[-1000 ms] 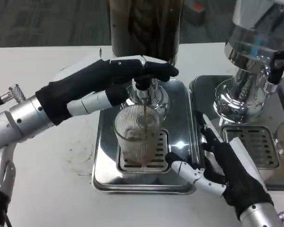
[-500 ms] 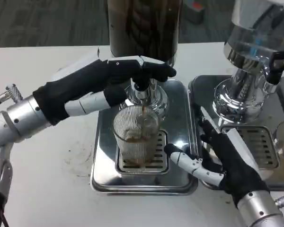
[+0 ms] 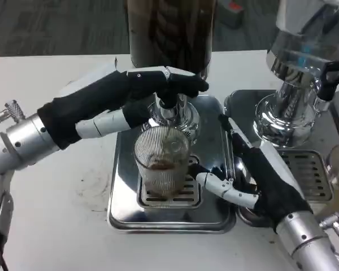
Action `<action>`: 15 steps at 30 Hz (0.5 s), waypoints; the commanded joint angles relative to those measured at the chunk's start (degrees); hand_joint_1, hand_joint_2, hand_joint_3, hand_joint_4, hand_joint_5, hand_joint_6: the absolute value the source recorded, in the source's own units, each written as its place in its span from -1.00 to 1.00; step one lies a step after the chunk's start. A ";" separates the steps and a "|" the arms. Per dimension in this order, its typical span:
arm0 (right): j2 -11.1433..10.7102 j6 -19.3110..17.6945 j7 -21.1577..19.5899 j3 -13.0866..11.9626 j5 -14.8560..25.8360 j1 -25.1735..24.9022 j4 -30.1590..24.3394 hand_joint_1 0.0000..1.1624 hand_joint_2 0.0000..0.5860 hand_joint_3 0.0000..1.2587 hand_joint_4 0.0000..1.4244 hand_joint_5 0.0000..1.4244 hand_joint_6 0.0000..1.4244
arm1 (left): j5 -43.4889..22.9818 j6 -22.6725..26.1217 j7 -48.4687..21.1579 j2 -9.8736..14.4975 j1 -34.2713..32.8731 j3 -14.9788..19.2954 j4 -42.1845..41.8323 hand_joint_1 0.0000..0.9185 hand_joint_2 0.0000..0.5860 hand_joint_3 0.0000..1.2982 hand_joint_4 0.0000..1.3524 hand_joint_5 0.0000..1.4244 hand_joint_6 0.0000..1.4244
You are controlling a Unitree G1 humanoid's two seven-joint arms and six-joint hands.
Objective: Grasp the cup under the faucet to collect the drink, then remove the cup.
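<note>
So the left hand (image 3: 130, 93) reaches in from the left edge of the white table (image 3: 56, 214), forearm angled up toward the middle, fingers stretched long and laid over the black faucet (image 3: 170, 96) lever of the dark drink dispenser (image 3: 169, 34), pressing on it rather than wrapped around anything. The ribbed clear cup (image 3: 162, 164) stands on the drain grate (image 3: 183, 195) in the middle of the steel drip tray (image 3: 127, 212), right under the spout, with a bit of brown drink in the bottom. The right hand (image 3: 260, 180) comes up from the bottom right corner with fingers spread fairly wide, holding nothing, fingertips just beside the cup's right side; can't tell if they actually touch it, and there's no readable writing on anything, second steel dispenser (image 3: 296, 79) at the right edge included.
</note>
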 commanded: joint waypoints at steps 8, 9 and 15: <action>-0.38 -3.06 1.81 0.16 0.91 -2.05 2.29 -0.01 -0.25 -1.00 -1.00 -1.00 -0.93 | 1.15 -0.01 -0.49 1.22 2.05 -0.78 -0.60 -1.00 -0.74 -0.53 -0.67 -0.68 -0.76; -0.37 -3.20 1.96 0.19 0.98 -2.20 2.44 -0.01 -0.25 -1.00 -1.00 -1.00 -0.93 | 1.12 0.03 -0.49 1.26 2.11 -0.77 -0.67 -1.00 -0.74 -0.53 -0.67 -0.68 -0.76; -0.30 -3.55 2.25 0.36 0.98 -2.81 3.00 -0.01 -0.25 -1.00 -1.00 -1.00 -0.93 | 1.14 0.00 -0.59 1.45 2.39 -0.86 -1.04 -1.00 -0.74 -0.53 -0.66 -0.67 -0.78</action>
